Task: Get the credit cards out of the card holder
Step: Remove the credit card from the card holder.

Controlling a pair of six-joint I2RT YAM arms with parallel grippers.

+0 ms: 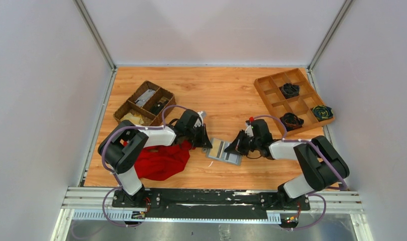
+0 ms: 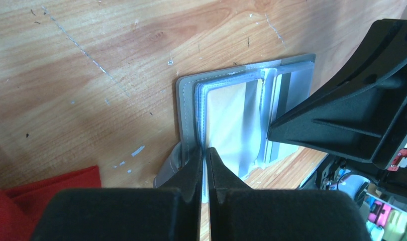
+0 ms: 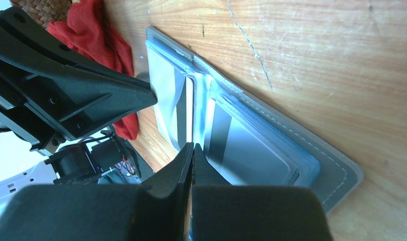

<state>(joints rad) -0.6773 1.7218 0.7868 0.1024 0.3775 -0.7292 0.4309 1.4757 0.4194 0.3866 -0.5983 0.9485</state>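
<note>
Containers first.
- Card holder [image 1: 216, 148]: one grey bifold, stitched edge, lying open and flat on the wood-grain worktop [image 1: 216, 90] directly between the two gripper tips. Inside is a stack of clear sleeves [image 3: 257, 150], glossy and slightly wrinkled at the fold.
- Credit card [image 3: 189, 108]: one thin beige card shows plainly, a narrow strip at the fold, part-way out of its sleeve. Pale and dark shapes sit behind the plastic; I cannot tell how many more cards they are.
- Wicker basket [image 1: 122, 108]: one, dark woven, partitioned, beyond the left gripper and to its outer side. It holds a flat grey item, a dark item and something pale tan, each in its own section.
- Wooden tray [image 1: 272, 98]: one, light wood, a grid of square cells, beyond the right gripper. Three cells each hold a dark coiled bundle; one bundle has yellow-green in it.

Grippers.
- Left gripper [image 2: 206, 158]: black fingers pressed together on the card holder's near edge, by the small side tab.
- Right gripper [image 3: 192, 150]: fingers together, tips by the near end of the beige card.
- The two tips face each other across the open holder, close but apart.

Other: one crumpled red cloth [image 1: 161, 160], soft folds, under and behind the left gripper.
</note>
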